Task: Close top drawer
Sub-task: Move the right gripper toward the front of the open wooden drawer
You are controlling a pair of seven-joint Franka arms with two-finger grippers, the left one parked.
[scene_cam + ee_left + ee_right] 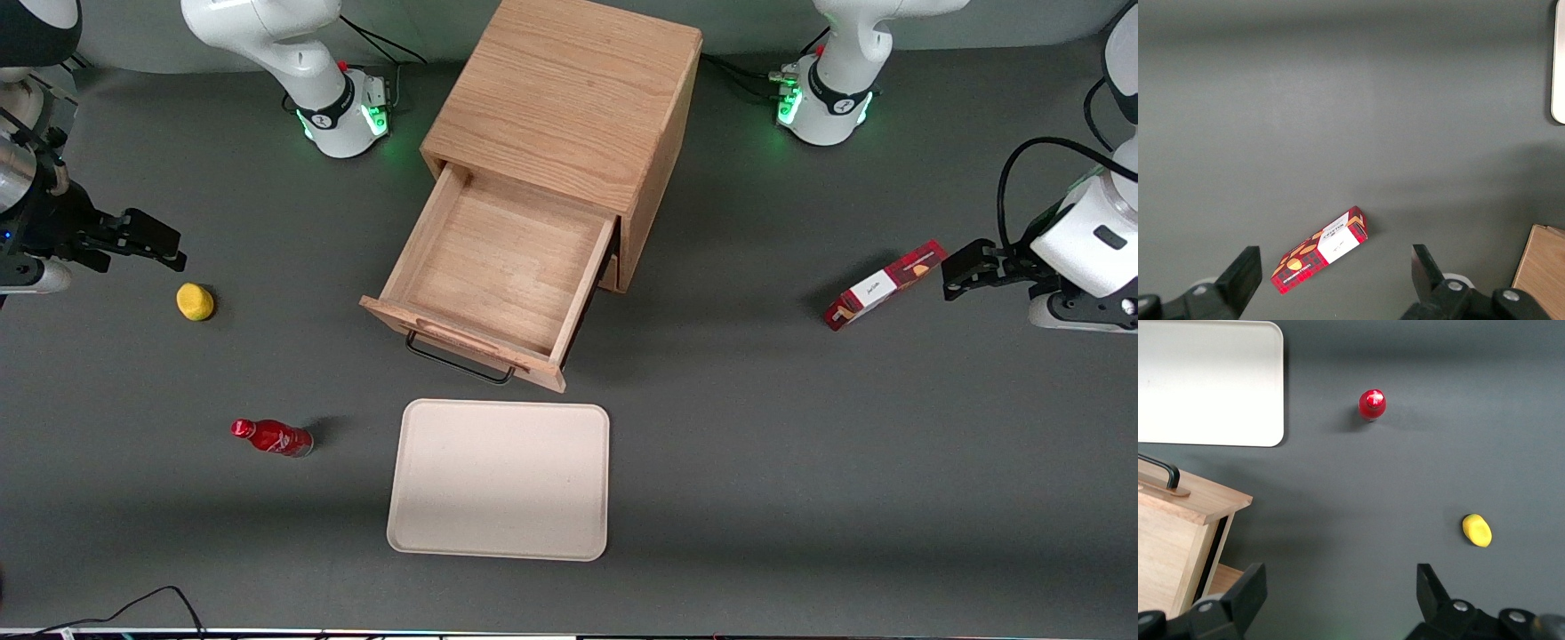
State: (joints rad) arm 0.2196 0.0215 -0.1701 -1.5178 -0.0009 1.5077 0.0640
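The top drawer (498, 271) is pulled fully out of the oak cabinet (569, 98), its shallow box interior exposed. Its long axis runs from the cabinet toward the front camera, slanted slightly toward the working arm's end of the table (800, 462); the face with the thin black wire handle (460, 360) points at the tray (500, 480). One cabinet is counted, standing mid-table; a lower drawer is only glimpsed under the open one in the right wrist view. One cream rectangular tray lies flat just in front of the drawer face, nearer the camera, not touching it. One red bottle (272, 437) is seen beside the tray, toward the working arm's end. One yellow lemon-like fruit (195, 301) lies farther from the camera than the bottle, near the gripper (151, 242). One red snack box (885, 284) lies toward the parked arm's end. The gripper hangs above the table at the working arm's end, well apart from the drawer, jaws spread wide with nothing between them.
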